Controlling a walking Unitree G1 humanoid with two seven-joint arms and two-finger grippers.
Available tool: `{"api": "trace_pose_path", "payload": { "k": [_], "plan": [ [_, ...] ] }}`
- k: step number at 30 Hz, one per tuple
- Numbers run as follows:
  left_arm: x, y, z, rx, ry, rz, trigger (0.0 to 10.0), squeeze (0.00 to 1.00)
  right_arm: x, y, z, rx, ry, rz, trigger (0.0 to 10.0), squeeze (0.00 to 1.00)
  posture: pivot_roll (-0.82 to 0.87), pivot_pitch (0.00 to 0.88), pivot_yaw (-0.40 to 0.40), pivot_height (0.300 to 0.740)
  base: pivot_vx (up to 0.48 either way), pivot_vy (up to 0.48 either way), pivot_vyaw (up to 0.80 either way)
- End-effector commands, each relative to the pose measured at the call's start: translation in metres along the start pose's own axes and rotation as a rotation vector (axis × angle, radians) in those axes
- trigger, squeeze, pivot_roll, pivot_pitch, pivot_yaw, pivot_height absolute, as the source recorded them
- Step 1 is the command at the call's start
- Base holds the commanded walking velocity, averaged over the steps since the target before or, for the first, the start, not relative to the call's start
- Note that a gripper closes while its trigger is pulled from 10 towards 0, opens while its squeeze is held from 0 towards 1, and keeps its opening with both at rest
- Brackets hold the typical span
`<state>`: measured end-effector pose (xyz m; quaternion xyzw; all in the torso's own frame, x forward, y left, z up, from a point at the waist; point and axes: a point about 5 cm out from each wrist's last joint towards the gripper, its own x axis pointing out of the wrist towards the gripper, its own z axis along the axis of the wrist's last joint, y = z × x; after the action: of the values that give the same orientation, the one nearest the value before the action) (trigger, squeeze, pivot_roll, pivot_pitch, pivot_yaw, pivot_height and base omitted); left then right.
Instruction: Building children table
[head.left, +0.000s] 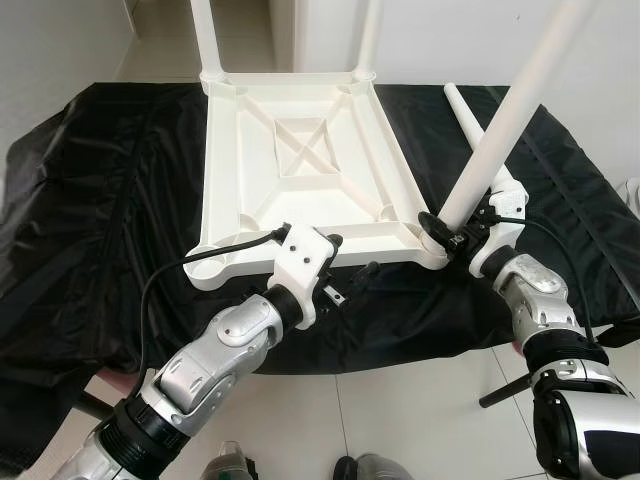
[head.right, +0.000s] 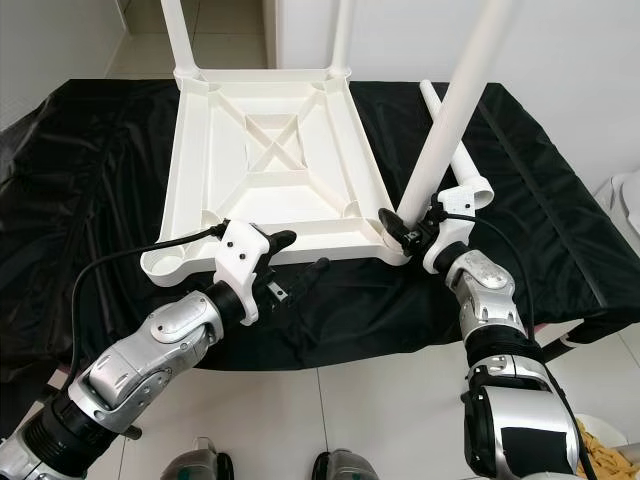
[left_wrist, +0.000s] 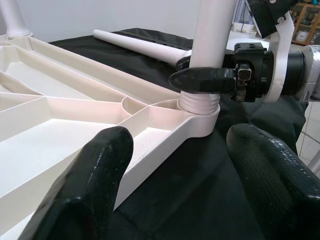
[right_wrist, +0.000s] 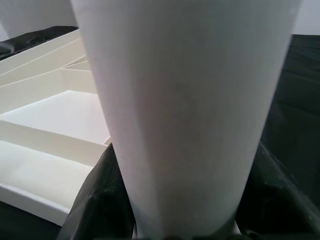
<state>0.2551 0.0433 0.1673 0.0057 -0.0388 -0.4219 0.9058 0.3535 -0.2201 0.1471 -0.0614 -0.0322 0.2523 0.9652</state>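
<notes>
A black cloth-covered worktop is standing on a pale tiled floor w/ white walls behind. An upside-down white plastic children's tabletop w/ ribbed underside is lying mid-worktop, its near edge close to the worktop's front edge. Two white legs are standing upright at its far corners.

The right gripper is sitting at the tabletop's near right corner, its black fingers clamped round the base of a long white tapered plastic leg, which is leaning away to the right. The left wrist view is showing detail the head views lack: the leg's threaded end is sitting in the corner socket, w/ a black finger wrapped round just above it. The right wrist view is showing the leg up close between both fingers.

The left gripper is hovering by the tabletop's near edge, fingers spread wide, holding nothing; one fingertip is over the rim, the other over the cloth.

A spare white leg is lying on the cloth nr the worktop's right side, just behind the tilted leg. A black cable is looping from the left wrist across the cloth. The robot's feet are showing on the tiles below.
</notes>
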Motion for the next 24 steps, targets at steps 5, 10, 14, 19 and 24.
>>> {"api": "trace_pose_path", "payload": {
  "k": [5, 10, 14, 19, 24],
  "plan": [
    [-0.001, -0.011, 0.000, 0.014, -0.001, -0.229, 10.0, 0.00, -0.001, 0.013, -0.013, 0.043, 0.032, 0.040, 10.0, 0.00, 0.03, 0.049, -0.034, 0.740, 0.000, 0.000, 0.00],
    [-0.001, -0.013, 0.000, 0.011, -0.001, -0.235, 10.0, 0.00, 0.001, 0.013, -0.012, 0.042, 0.017, -0.061, 10.0, 0.00, 0.03, 0.049, -0.038, 0.740, 0.000, 0.000, 0.00],
    [-0.001, -0.014, -0.001, 0.008, 0.000, -0.235, 10.0, 0.00, 0.004, 0.016, -0.009, 0.085, -0.010, -0.174, 10.0, 0.00, 0.03, 0.049, -0.043, 0.740, 0.000, 0.000, 0.00],
    [-0.001, -0.014, -0.001, 0.006, -0.001, -0.234, 10.0, 0.00, 0.006, 0.021, -0.006, 0.111, -0.039, -0.226, 10.0, 0.00, 0.03, 0.050, -0.046, 0.740, 0.000, 0.000, 0.00],
    [-0.001, -0.014, -0.002, 0.004, -0.003, -0.231, 10.0, 0.00, 0.007, 0.027, -0.003, 0.171, -0.059, -0.392, 10.0, 0.00, 0.02, 0.054, -0.046, 0.740, 0.000, 0.000, 0.00]
  ]
}}
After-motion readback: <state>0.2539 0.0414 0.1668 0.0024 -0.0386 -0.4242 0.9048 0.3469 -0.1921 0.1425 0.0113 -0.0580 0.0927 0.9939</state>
